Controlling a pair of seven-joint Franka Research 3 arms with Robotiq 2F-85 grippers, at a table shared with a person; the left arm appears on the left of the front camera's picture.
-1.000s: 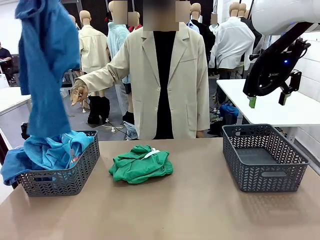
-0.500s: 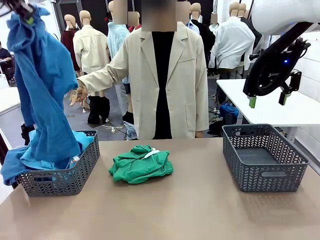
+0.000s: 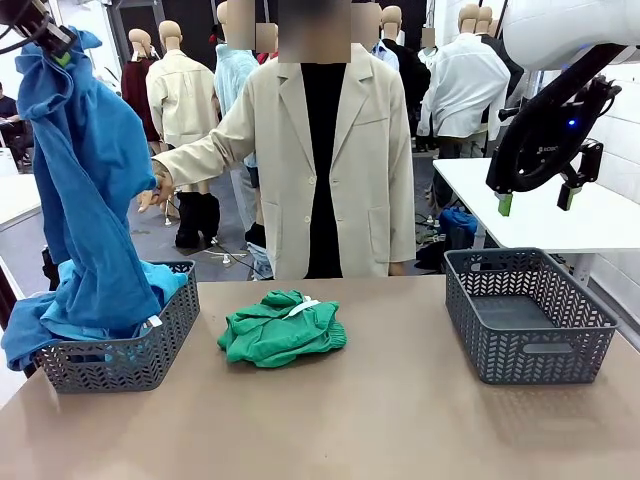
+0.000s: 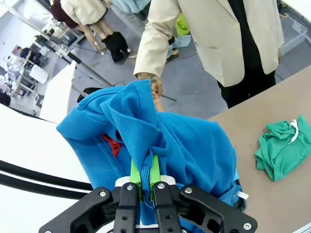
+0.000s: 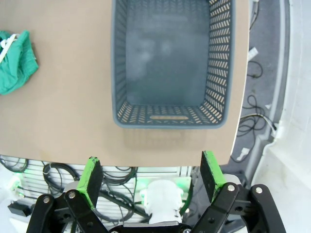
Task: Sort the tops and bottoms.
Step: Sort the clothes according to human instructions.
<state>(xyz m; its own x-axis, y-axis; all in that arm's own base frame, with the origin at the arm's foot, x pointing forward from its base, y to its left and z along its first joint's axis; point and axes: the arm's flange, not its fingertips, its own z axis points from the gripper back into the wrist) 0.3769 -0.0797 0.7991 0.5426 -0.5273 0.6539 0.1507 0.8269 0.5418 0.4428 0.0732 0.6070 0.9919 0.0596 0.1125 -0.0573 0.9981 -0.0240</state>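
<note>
Your left gripper (image 4: 145,180): clamped on a fold of the royal blue top (image 3: 88,190), pads pinched together through the cloth; high at 10 o'clock over the table (image 3: 400,400). Against a second ago, it has come into sight at the top corner of the front view, and the top hangs lower, its hem now draped onto the pile

Left basket (image 3: 130,355), 9 o'clock: holds lighter blue tops (image 3: 40,325), some spilling over its near-left rim; the hanging top's lower end rests on them. Basket itself unmoved

Green bottoms (image 3: 282,328), table centre: one crumpled heap with a small white label on top; same spot as before, apart from both baskets. Also seen in your left wrist view (image 4: 284,148)

Right basket (image 3: 527,315), 3 o'clock: standing just where it stood

Your right gripper (image 3: 535,200): jaws spread wide, holding nothing, hovering above the right basket; no change since a second ago

Person (image 3: 330,150), 12 o'clock, far side: one hand (image 3: 155,188) held out toward the hanging top, much as earlier
</note>
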